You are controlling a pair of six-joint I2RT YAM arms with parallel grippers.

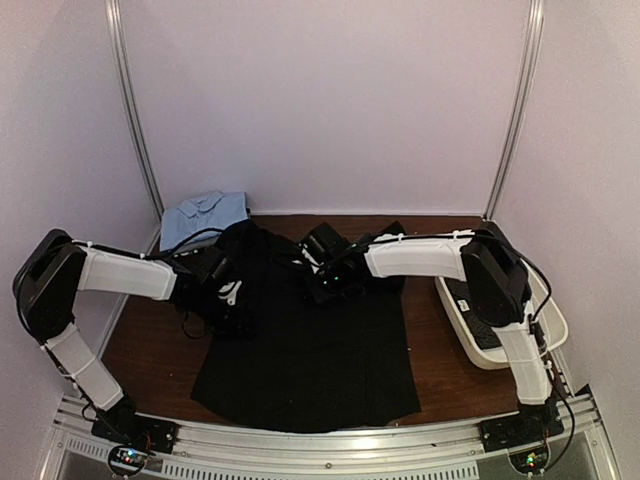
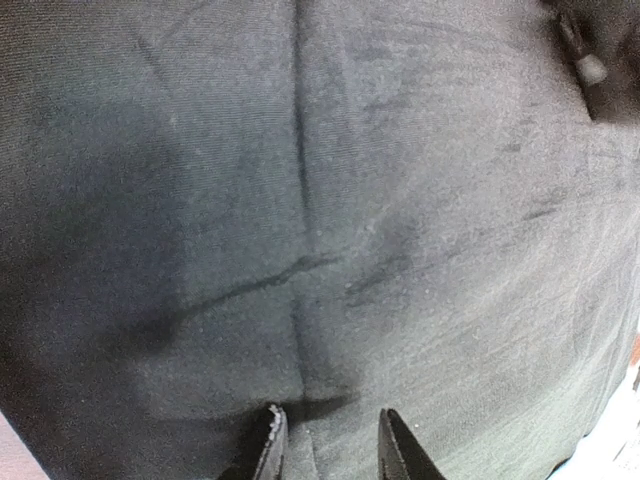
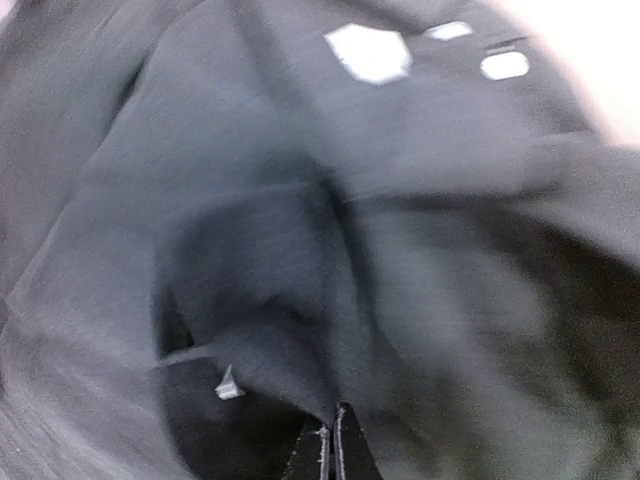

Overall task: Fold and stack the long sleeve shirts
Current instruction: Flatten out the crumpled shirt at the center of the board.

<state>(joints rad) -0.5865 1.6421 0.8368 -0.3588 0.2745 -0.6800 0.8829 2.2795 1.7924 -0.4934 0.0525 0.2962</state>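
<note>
A plain black long sleeve shirt (image 1: 310, 350) lies spread flat on the brown table (image 1: 150, 340), hem toward the near edge. My left gripper (image 1: 232, 295) sits at the shirt's left side, about halfway down. In the left wrist view its fingers (image 2: 330, 440) stand a little apart with the black cloth (image 2: 320, 200) lying beneath them and creases running toward the tips. My right gripper (image 1: 320, 288) is at the collar area. In the right wrist view its fingers (image 3: 330, 445) are pressed together on a fold of the black cloth (image 3: 300, 340), beside a small white tag (image 3: 228, 385).
A folded light blue shirt (image 1: 205, 215) lies at the back left corner. A white tray (image 1: 555, 325) stands along the table's right side beside the right arm. Pale walls and metal posts enclose the table on three sides.
</note>
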